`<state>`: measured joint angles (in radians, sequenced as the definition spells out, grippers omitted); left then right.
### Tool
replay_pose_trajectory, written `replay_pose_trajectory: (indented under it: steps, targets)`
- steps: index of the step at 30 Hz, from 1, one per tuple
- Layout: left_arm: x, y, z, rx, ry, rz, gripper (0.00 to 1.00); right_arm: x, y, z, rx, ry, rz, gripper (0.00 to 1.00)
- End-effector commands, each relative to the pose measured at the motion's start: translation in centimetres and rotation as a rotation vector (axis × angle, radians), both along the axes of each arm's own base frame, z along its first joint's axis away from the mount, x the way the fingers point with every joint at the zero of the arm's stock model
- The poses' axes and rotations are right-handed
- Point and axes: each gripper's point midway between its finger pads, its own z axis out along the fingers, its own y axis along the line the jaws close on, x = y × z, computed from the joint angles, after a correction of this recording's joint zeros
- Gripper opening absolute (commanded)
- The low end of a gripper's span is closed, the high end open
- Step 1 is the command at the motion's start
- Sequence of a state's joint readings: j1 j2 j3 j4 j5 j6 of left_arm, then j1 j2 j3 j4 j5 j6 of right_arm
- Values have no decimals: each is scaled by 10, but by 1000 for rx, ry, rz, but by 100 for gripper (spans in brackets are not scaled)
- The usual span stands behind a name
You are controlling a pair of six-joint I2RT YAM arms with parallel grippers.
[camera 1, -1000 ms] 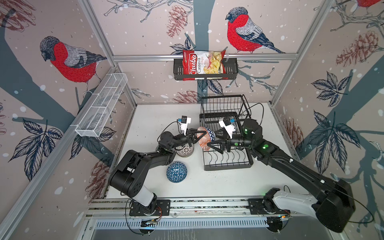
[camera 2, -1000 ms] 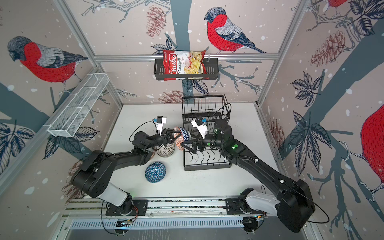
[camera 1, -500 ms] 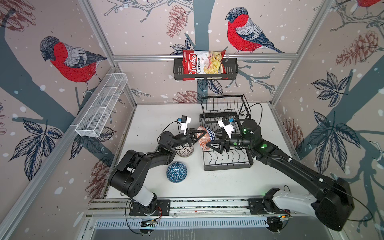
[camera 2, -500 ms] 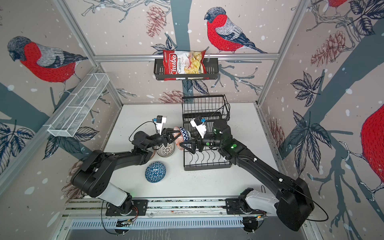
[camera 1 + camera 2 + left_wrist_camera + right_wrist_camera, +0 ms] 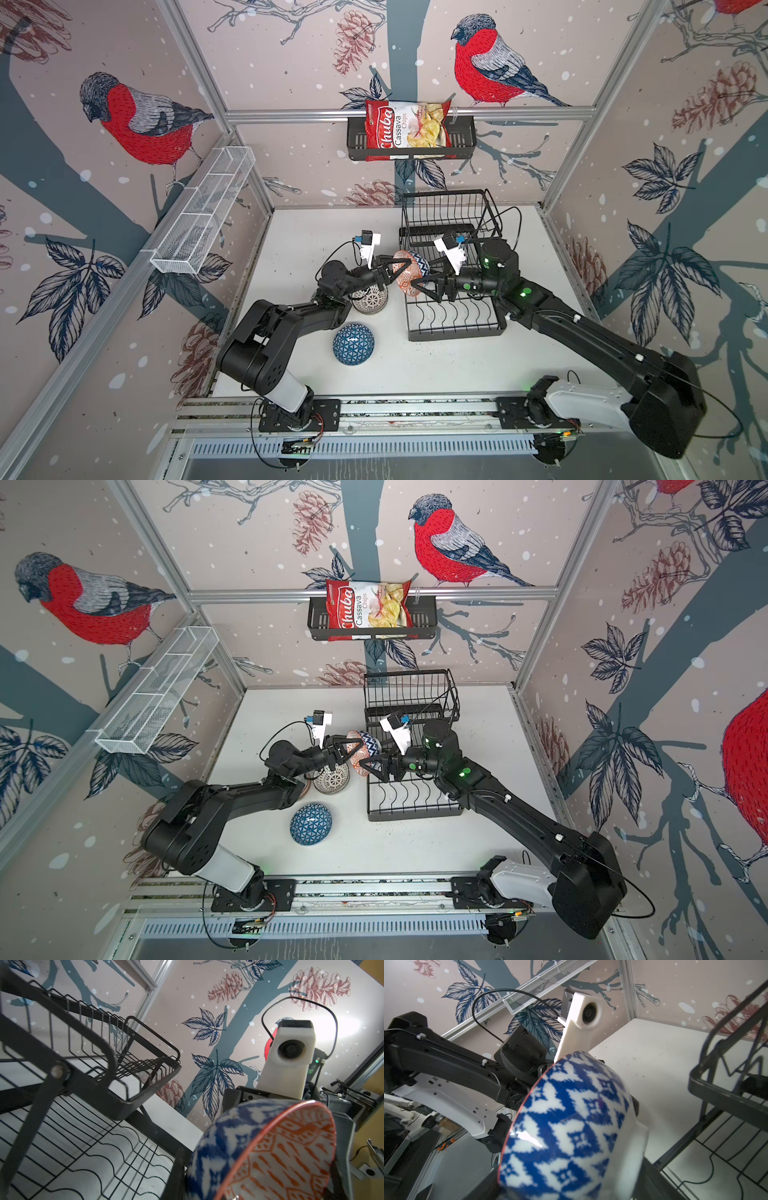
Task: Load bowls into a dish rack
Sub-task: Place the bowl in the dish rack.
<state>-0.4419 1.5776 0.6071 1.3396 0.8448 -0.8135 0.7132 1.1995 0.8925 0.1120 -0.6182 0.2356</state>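
Orange-red inside and blue-and-white outside, the patterned bowl point(image 5: 409, 276) point(image 5: 360, 754) point(image 5: 280, 1157) point(image 5: 571, 1126) hangs on edge in the air, just off the side of the dish rack point(image 5: 457, 336) point(image 5: 415, 814) point(image 5: 124, 1097) point(image 5: 716, 1095) that faces your left arm. It is raised above the counter point(image 5: 316, 232) and sits outside the rack's wavy dividers.

Your left tool point(image 5: 395, 266) point(image 5: 347, 746) pinches the bowl's rim, its jaws pressed together on the ceramic. Your right tool point(image 5: 422, 286) point(image 5: 370, 766) reaches across the rack's flat base to meet the bowl from the other side. Its jaws stand apart around the bowl's lower part, and you cannot tell whether they press on it.

Three more bowls sit on the counter on that same side of the rack. The grey-patterned bowl point(image 5: 370, 296) point(image 5: 331, 777) is near the rack, under your left wrist. The blue triangle bowl point(image 5: 353, 344) point(image 5: 311, 824) sits upright, farther out from the rack's front corner.
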Motion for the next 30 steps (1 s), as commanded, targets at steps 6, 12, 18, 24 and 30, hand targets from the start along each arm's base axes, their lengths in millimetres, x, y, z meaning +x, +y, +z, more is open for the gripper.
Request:
replay_pose_trajectory:
  steps: [6,12,18,24,30]
  targets:
    - [-10,-5,11,-28,-37,-67,0,-18,12,17,60,-41,106,69]
    - [-4,-4,7,-3,-30,-34,0,-13,11,13,49,-41,71,61]
    - [-4,-5,10,12,-44,-30,8,-11,7,16,52,-57,46,58]
    - [-3,-5,12,10,-44,-28,23,-14,4,23,72,-78,40,53]
    - [-4,-5,13,8,-42,-33,32,-13,0,27,79,-86,14,50]
